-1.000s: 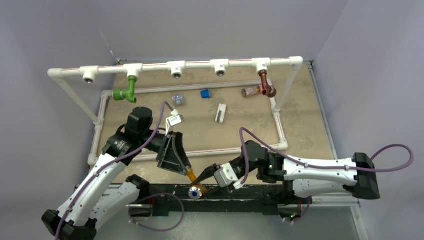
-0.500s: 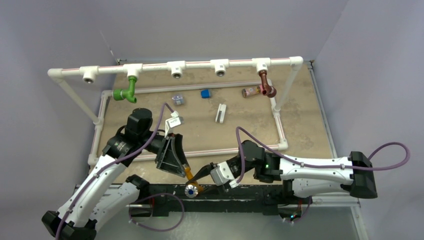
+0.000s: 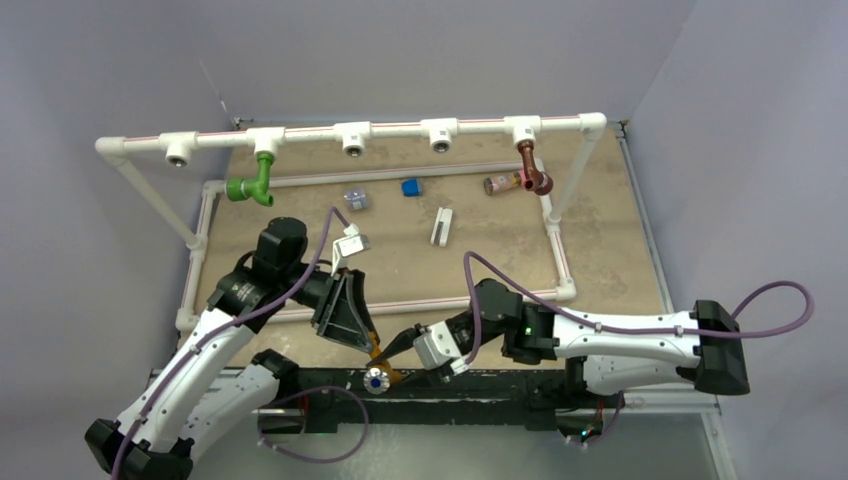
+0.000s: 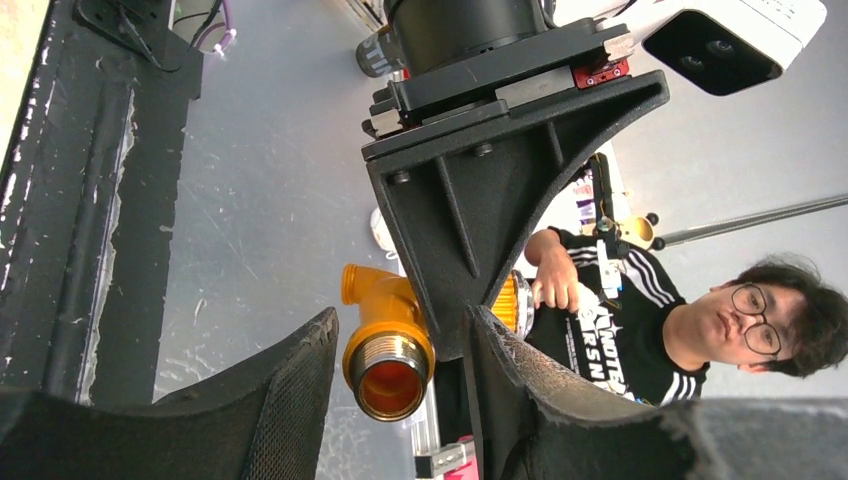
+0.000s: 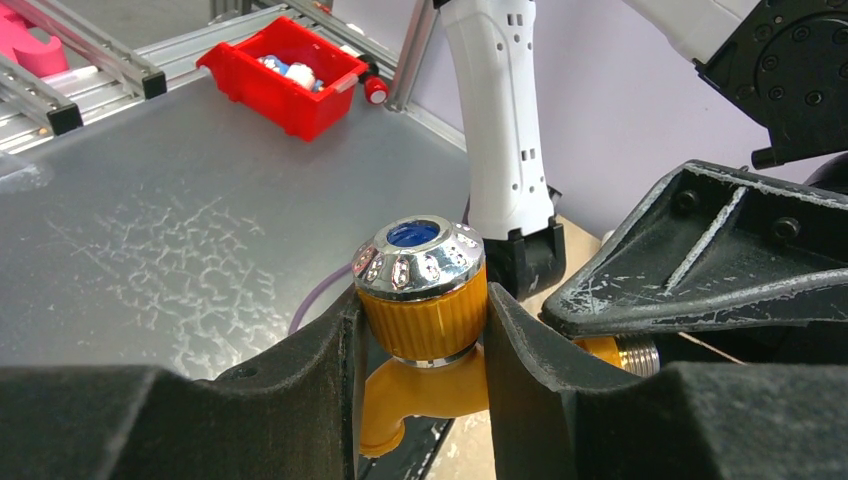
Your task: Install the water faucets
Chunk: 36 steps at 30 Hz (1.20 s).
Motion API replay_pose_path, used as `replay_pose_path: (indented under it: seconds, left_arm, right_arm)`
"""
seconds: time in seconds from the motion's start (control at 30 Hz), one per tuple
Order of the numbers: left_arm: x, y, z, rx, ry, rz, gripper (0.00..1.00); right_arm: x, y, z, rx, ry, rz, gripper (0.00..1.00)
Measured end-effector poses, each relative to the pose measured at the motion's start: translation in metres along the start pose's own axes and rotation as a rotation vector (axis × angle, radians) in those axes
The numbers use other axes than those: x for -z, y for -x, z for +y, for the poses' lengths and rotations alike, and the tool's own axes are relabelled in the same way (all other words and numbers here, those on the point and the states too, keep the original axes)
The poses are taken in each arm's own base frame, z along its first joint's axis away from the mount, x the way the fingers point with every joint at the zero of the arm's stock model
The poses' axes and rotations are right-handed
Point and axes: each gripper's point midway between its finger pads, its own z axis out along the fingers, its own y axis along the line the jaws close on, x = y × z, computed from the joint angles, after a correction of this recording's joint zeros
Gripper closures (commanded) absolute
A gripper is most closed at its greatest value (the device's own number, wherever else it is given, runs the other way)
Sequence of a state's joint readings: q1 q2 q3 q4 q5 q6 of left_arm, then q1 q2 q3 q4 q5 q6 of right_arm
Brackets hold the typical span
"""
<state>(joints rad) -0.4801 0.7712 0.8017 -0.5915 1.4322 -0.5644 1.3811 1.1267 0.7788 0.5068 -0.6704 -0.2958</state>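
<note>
An orange faucet [image 3: 379, 368] hangs over the table's near edge. My right gripper [image 3: 397, 352] is shut on its ribbed knob [image 5: 422, 300], chrome cap up and spout pointing down. My left gripper [image 4: 402, 322] stands open around the faucet's threaded metal end [image 4: 390, 372], with a narrow gap still showing beside the left finger [image 4: 290, 390]. The left gripper's other finger [image 5: 700, 265] lies over that thread in the right wrist view. A green faucet [image 3: 250, 187] hangs from the second tee of the white pipe rail [image 3: 400, 130]. A dark brown faucet [image 3: 535, 175] hangs from the tee at the right.
Open tee sockets [image 3: 178, 152], [image 3: 353, 142], [image 3: 440, 140] face forward on the rail. On the board lie a pink-and-brown cylinder [image 3: 500, 183], a blue block [image 3: 410, 187], a grey block [image 3: 354, 200] and a white piece [image 3: 441, 226]. A red bin [image 5: 285, 75] sits off-table.
The left jaws have narrowed around the faucet's threaded end. The right arm has shifted slightly left with the faucet in its grip.
</note>
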Motion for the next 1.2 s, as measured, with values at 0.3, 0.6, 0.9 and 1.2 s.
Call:
replay_pose_path:
  seconds: [0.3, 0.6, 0.9, 1.2]
  left_arm:
    - [-0.001, -0.003, -0.001, -0.003, -0.009, 0.013, 1.00]
    - [-0.002, -0.002, 0.000, -0.005, -0.007, 0.012, 1.00]
    - [-0.003, 0.006, 0.006, -0.006, 0.016, -0.007, 1.00]
    - [-0.007, 0.016, 0.023, 0.085, 0.054, -0.060, 1.00]
  right_arm:
    - [-0.003, 0.000, -0.003, -0.002, -0.003, 0.004, 0.98]
    - [0.000, 0.002, -0.006, -0.025, -0.047, -0.001, 0.54]
    - [0.019, 0.004, -0.005, -0.102, -0.157, -0.019, 0.25]
    - [0.045, 0.010, -0.025, -0.133, -0.358, -0.039, 0.20]
